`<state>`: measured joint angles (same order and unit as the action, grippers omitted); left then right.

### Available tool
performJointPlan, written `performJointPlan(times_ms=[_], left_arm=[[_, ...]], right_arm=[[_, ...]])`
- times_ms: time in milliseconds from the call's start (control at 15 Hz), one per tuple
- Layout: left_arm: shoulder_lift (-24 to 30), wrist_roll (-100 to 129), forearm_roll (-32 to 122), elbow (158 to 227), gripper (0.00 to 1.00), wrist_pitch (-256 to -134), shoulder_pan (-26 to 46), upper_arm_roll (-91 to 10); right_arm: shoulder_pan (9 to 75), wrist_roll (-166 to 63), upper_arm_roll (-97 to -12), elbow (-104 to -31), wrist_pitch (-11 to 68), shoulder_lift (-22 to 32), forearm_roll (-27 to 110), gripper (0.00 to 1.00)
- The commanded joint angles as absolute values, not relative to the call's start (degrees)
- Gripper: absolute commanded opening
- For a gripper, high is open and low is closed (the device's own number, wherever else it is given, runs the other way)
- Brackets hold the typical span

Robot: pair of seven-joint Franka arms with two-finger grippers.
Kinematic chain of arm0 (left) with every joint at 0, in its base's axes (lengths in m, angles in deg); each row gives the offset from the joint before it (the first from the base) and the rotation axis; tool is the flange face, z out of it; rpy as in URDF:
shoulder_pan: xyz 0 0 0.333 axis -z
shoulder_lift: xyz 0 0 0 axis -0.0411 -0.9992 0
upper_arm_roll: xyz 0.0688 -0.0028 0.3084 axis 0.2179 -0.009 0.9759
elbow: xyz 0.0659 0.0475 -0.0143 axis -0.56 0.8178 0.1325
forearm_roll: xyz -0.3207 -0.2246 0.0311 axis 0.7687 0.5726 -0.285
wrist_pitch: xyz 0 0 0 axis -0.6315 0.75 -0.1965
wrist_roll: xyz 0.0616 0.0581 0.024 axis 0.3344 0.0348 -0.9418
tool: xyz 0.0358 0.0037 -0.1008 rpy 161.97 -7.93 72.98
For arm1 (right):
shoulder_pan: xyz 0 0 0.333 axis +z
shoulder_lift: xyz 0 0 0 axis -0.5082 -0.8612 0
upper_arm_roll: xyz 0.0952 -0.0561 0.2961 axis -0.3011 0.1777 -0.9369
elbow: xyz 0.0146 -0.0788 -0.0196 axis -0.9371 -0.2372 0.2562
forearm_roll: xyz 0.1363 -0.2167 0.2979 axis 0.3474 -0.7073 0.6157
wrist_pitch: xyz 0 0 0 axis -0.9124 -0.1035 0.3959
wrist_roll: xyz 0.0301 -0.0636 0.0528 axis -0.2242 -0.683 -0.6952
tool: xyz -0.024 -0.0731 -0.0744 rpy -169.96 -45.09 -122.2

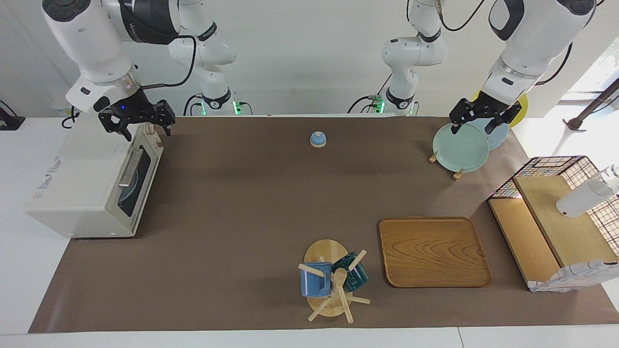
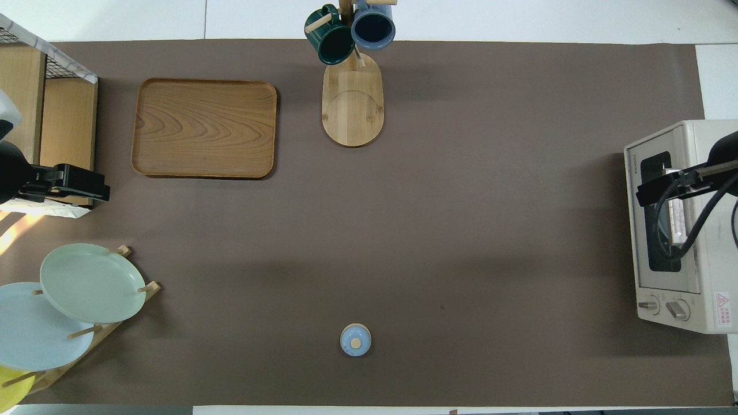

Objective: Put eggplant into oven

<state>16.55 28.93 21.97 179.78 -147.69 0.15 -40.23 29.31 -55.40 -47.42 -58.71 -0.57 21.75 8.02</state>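
The cream-white oven point(image 1: 82, 186) stands at the right arm's end of the table with its door shut. It also shows in the overhead view point(image 2: 712, 230). A pale curved shape shows through the door's glass window point(image 1: 133, 186). The eggplant is not in view. My right gripper point(image 1: 145, 130) hangs open and empty over the oven's top corner nearest the robots; it also shows in the overhead view point(image 2: 663, 187). My left gripper point(image 1: 476, 126) hangs open and empty over the plates at the left arm's end; it also shows in the overhead view point(image 2: 86, 184).
A plate rack holds a green plate point(image 1: 459, 147) and a blue plate. A small blue domed knob point(image 1: 318, 139) sits mid-table near the robots. A wooden tray point(image 1: 433, 251), a mug tree point(image 1: 333, 280) and a wire-and-wood shelf point(image 1: 556, 227) stand farther out.
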Motion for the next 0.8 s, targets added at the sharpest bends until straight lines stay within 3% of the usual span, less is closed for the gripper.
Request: performJointPlan(times_ms=[0,333,733], left_arm=[[17.2,29.6,21.0,180.1,1.00,-147.6,-0.4,-40.6],[17.2,29.7,21.0,180.1,1.00,-147.5,-0.4,-40.6],[17.2,29.7,21.0,180.1,1.00,-147.5,-0.4,-40.6]], right_arm=[[27.2,-54.7,-47.6,-58.5,-1.9,21.5,10.0,1.00],[32.0,-50.7,-42.2,-58.8,-0.2,21.5,10.2,1.00],[31.2,-49.6,-42.3,-58.5,-0.4,22.0,10.0,1.00]])
